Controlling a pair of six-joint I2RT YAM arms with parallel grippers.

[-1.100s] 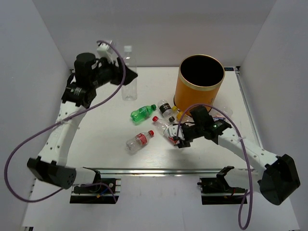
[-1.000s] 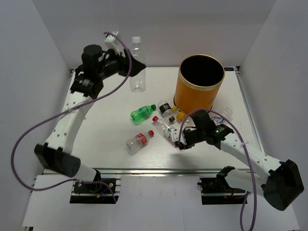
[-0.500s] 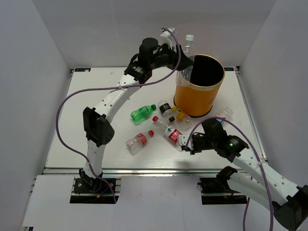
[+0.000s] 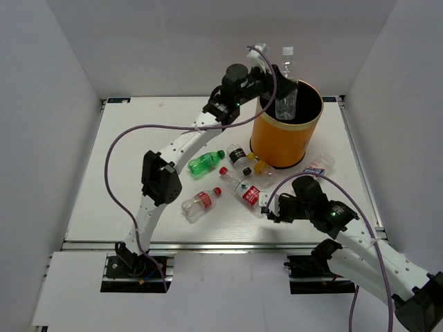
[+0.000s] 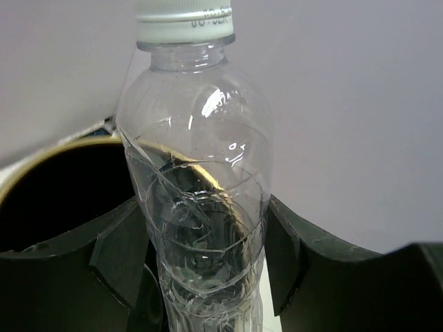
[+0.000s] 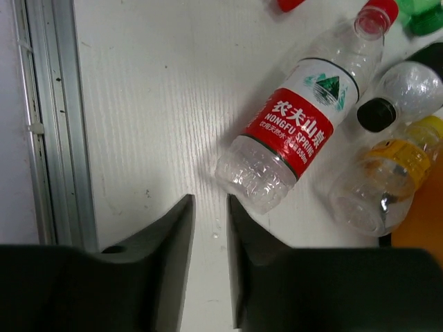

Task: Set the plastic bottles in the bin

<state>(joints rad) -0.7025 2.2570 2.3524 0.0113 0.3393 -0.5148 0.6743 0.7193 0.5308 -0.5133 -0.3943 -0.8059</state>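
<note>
My left gripper is shut on a clear bottle with a white cap and holds it upright over the open mouth of the orange bin. In the left wrist view the bottle fills the middle, with the bin's rim behind it. My right gripper hovers low over the table, nearly shut and empty, just beside the base of a lying red-labelled bottle. On the table lie a green bottle, this red-labelled bottle, a second one, a black-capped one and a yellow one.
A further clear bottle lies right of the bin. A metal rail runs along the table's near edge, close to my right gripper. White walls enclose the table on three sides.
My left arm has swung from the far left to over the bin, carrying the white-capped bottle. My right gripper has drawn back toward the near edge, away from the red-labelled bottle.
</note>
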